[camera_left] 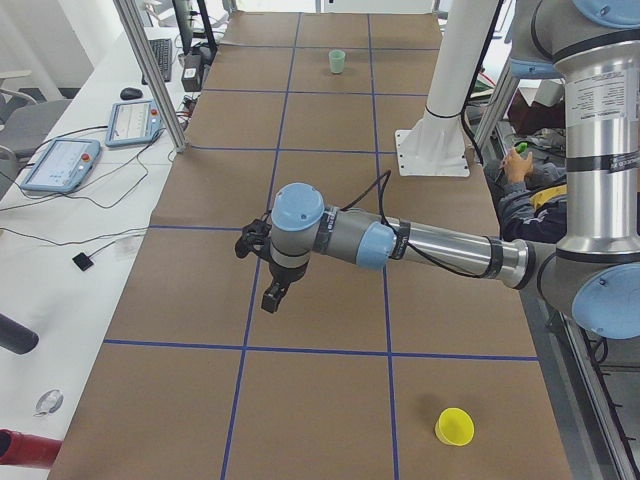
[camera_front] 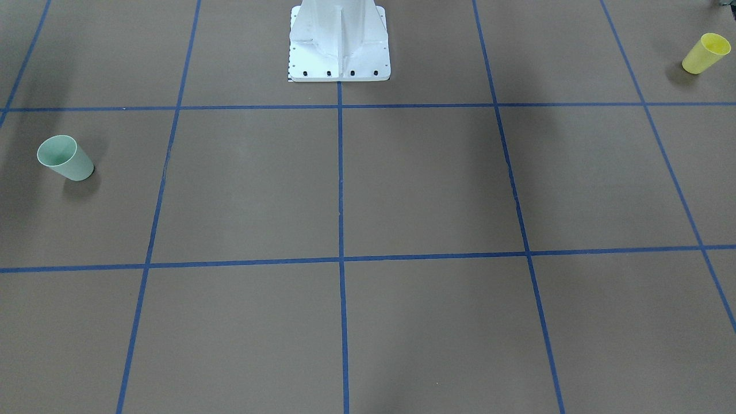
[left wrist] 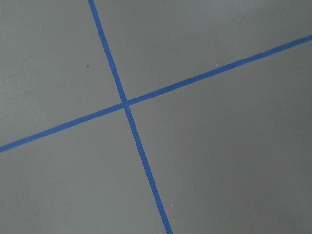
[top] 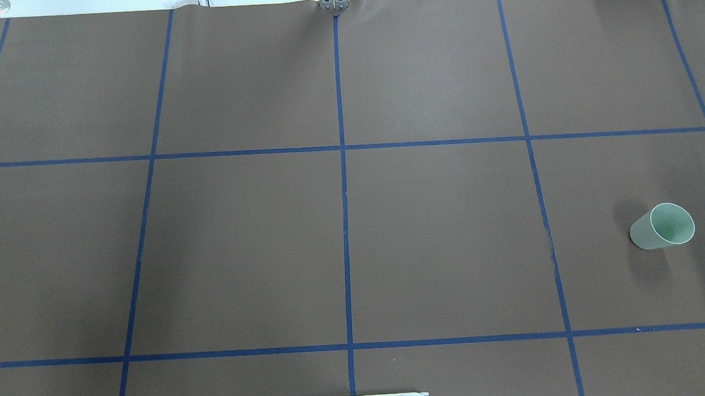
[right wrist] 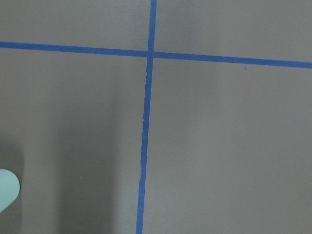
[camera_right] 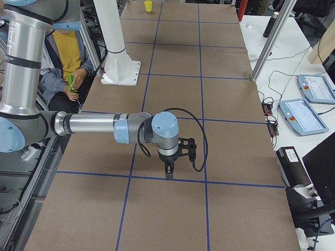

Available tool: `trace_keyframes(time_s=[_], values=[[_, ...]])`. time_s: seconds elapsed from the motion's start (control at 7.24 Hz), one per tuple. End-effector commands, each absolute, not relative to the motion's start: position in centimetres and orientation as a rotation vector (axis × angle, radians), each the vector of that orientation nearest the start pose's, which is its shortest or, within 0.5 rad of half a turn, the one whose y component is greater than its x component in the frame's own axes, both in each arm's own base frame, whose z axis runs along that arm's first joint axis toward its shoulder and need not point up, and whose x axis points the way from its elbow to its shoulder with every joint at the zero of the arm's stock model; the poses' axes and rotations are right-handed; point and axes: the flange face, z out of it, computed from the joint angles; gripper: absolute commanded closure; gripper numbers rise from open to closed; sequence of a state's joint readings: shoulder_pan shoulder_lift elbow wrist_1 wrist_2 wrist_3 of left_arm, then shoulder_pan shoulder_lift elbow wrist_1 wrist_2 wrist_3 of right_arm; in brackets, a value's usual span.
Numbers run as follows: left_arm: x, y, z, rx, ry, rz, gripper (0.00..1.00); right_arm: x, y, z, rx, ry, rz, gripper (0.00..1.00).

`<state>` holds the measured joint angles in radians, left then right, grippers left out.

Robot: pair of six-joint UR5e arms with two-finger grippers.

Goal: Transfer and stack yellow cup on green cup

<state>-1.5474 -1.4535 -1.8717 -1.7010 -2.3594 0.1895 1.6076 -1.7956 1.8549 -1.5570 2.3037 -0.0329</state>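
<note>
The yellow cup (camera_front: 706, 53) stands upright at the table's end on my left side, close to the robot's edge; it also shows in the exterior left view (camera_left: 455, 427) and far off in the exterior right view (camera_right: 148, 6). The green cup (camera_front: 65, 158) stands upright at the opposite end (top: 662, 226) (camera_left: 337, 61); a sliver of it shows in the right wrist view (right wrist: 7, 190). My left gripper (camera_left: 275, 297) hangs over the table, well away from the yellow cup. My right gripper (camera_right: 168, 170) hangs over a tape line. I cannot tell whether either is open or shut.
Blue tape lines (top: 341, 147) divide the brown table into a grid. The white robot pedestal (camera_front: 339, 40) stands at the table's robot-side edge. A seated person (camera_right: 68, 63) is behind it. Teach pendants (camera_right: 306, 102) and cables lie on the side bench.
</note>
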Motion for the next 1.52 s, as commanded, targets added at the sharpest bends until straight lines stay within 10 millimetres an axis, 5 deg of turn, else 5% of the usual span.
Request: trace_keyframes(time_s=[0.0, 0.14, 0.55, 0.97, 1.38], values=[[-5.2, -45.5, 54.9, 0.379, 0.756, 0.334, 0.0, 8.1, -40.0, 62.3, 0.093, -0.731, -0.033, 0.0], [-5.2, -45.6, 54.4, 0.398, 0.754, 0.341, 0.0, 8.1, -39.8, 63.9, 0.056, -0.733, -0.006, 0.0], [-5.2, -45.4, 54.9, 0.387, 0.755, 0.328, 0.0, 8.1, -40.0, 64.6, 0.077, -0.743, -0.019, 0.0], [-6.6, -44.3, 55.9, 0.289, 0.637, -0.047, 0.0, 7.9, -39.2, 65.9, 0.05, -0.747, -0.013, 0.0], [-7.4, -44.7, 54.0, 0.301, 0.554, -0.323, 0.0, 7.9, -38.8, 66.6, 0.033, -0.748, -0.005, 0.0]])
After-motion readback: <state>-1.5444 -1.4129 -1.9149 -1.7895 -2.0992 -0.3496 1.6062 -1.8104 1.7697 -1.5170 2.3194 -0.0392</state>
